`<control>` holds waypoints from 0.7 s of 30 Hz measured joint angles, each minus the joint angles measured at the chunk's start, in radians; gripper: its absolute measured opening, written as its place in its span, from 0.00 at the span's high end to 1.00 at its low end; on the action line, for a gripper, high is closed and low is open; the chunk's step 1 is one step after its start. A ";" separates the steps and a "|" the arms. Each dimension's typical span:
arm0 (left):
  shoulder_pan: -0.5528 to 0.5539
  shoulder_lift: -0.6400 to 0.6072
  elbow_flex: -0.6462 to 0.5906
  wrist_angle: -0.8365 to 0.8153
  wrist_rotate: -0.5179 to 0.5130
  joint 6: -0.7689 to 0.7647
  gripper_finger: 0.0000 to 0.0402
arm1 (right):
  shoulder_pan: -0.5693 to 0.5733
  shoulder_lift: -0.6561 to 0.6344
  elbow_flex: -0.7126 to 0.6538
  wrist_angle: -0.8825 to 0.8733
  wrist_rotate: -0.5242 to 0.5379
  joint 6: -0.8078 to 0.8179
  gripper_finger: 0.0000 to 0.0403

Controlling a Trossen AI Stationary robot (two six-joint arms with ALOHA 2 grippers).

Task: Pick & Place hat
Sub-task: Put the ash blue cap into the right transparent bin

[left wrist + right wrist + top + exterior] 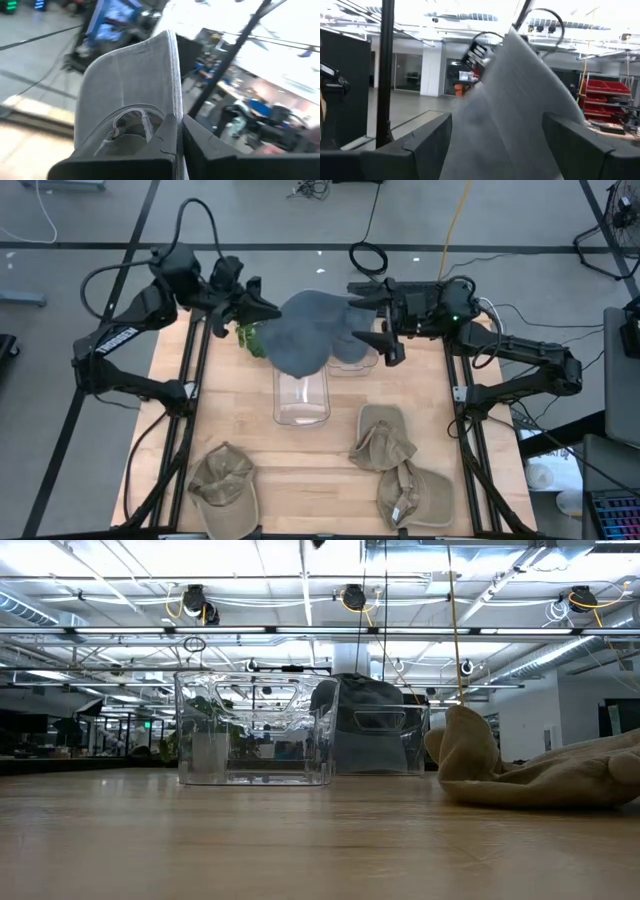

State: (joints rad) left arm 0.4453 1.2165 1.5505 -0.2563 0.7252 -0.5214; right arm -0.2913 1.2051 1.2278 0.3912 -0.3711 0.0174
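1. The grey hat (312, 330) is off the tabletop (240, 420), held up over the clear bins (301, 397).
2. The left gripper (262, 310) has its fingers pinching the hat's edge; the right gripper (380, 320) has its fingers spread around the far side.
3. Placing it is not yet done, and three tan hats (385, 442) lie unpicked.

From counter (300, 840) height we look across pale wood grain. A clear plastic bin (254, 730) stands on the counter at centre left, and through its walls we see something green that we cannot identify. Just behind it to the right stands a second clear bin (385, 740), with a dark grey hat (362, 692) rising above its rim. A tan cap (540, 772) lies on the counter at the right, its crown slumped. Beyond, we see ceiling lights, cable reels and thin cables hanging down.
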 joint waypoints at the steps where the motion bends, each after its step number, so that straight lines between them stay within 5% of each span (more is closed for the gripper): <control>1: -0.007 0.005 0.000 0.021 0.009 -0.007 0.98 | -0.001 0.000 0.000 0.000 0.000 -0.001 0.26; 18: -0.084 0.008 0.000 0.173 0.033 -0.012 0.98 | -0.008 -0.001 0.000 0.057 0.000 0.103 0.26; 21: -0.087 0.012 0.000 0.173 0.005 0.004 0.98 | 0.003 0.019 0.000 0.106 -0.075 0.178 0.26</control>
State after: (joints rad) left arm 0.3585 1.2284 1.5501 -0.0832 0.7298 -0.5177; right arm -0.2882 1.2241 1.2278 0.4976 -0.4460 0.1959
